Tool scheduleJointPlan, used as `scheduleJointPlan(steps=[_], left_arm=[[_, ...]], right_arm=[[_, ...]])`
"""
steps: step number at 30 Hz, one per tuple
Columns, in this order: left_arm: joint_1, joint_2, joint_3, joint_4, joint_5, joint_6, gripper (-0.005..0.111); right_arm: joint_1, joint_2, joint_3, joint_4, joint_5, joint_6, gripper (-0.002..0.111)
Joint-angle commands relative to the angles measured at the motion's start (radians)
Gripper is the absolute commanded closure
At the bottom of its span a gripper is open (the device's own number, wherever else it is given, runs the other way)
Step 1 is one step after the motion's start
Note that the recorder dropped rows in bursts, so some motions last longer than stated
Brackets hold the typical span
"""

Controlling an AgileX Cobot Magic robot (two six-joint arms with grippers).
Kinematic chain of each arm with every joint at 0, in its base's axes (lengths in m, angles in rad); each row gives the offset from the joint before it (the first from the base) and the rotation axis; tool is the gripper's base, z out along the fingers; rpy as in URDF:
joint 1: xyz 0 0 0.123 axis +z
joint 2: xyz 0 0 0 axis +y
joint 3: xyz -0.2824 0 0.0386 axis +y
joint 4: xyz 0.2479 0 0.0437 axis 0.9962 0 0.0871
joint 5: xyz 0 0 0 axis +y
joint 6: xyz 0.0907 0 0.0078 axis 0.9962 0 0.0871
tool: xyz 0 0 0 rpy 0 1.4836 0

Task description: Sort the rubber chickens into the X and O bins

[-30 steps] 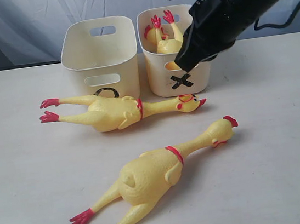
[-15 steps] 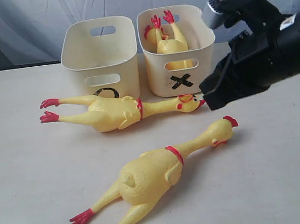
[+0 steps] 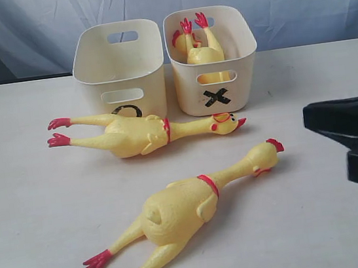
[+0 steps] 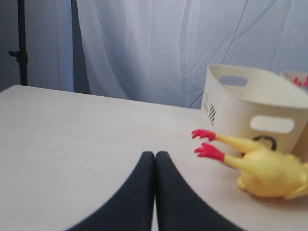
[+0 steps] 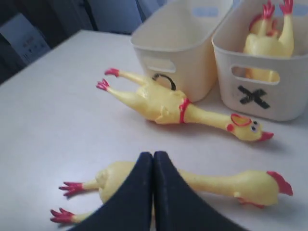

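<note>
**A:** Where do the chickens lie?

**B:** In the exterior view, the X bin (image 3: 194, 99) stands at upper centre, and a small chicken sits inside it with red feet sticking up. It looks like just one, partly hidden. The O bin (image 3: 117, 66) stands just left of it, almost touching, and nothing shows inside it.

**A:** And the big ones?

**B:** Both are on the table (image 3: 33, 226). The rear large chicken (image 3: 133, 135) lies on its side just in front of the bins, with its feet toward the left and its beak below the black X. Its body covers part of the O mark. The front large chicken (image 3: 176, 210) lies diagonally in the lower centre, feet at lower left and red comb at upper right. The two are apart.

**A:** What about the pincers?

**B:** The left gripper (image 4: 155, 155) has its fingers pressed together with nothing between them. It sits at the bottom centre of its wrist view above bare table, with the rear chicken's feet to its right. The right gripper (image 5: 153, 155) is also pressed together and empty. In the exterior view, the right arm (image 3: 355, 120) pokes in at the right edge, well clear of the front chicken's head.
</note>
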Motion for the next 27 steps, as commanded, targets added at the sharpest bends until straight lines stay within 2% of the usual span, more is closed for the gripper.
scheduleJointPlan(steps=[1, 9, 15, 21, 23, 25, 27], left_arm=[[0.003, -0.005, 0.005, -0.157, -0.116, -0.008, 0.107], [0.003, -0.005, 0.005, -0.16, -0.278, -0.017, 0.107], [0.003, -0.005, 0.005, -0.238, -0.314, -0.27, 0.107], [0.002, -0.005, -0.026, -0.227, -0.318, -0.581, 0.107], [-0.003, -0.005, -0.06, -0.143, -0.281, -0.594, 0.107], [-0.019, -0.005, -0.122, -0.015, -0.161, -0.594, 0.107], [-0.045, -0.005, -0.179, 0.04, -0.054, -0.587, 0.107]], right_arm=[[-0.004, -0.217, 0.006, 0.016, 0.038, -0.017, 0.108], [-0.004, -0.562, 0.006, 0.014, 0.058, -0.05, 0.108], [-0.004, -0.672, 0.006, 0.014, 0.079, -0.05, 0.108], [-0.002, -0.672, -0.006, 0.012, 0.276, -0.05, 0.108], [-0.002, -0.672, -0.006, 0.002, 0.321, -0.05, 0.108], [-0.002, -0.672, -0.006, -0.043, 0.333, -0.05, 0.108], [-0.002, -0.672, -0.006, -0.102, 0.333, -0.05, 0.108]])
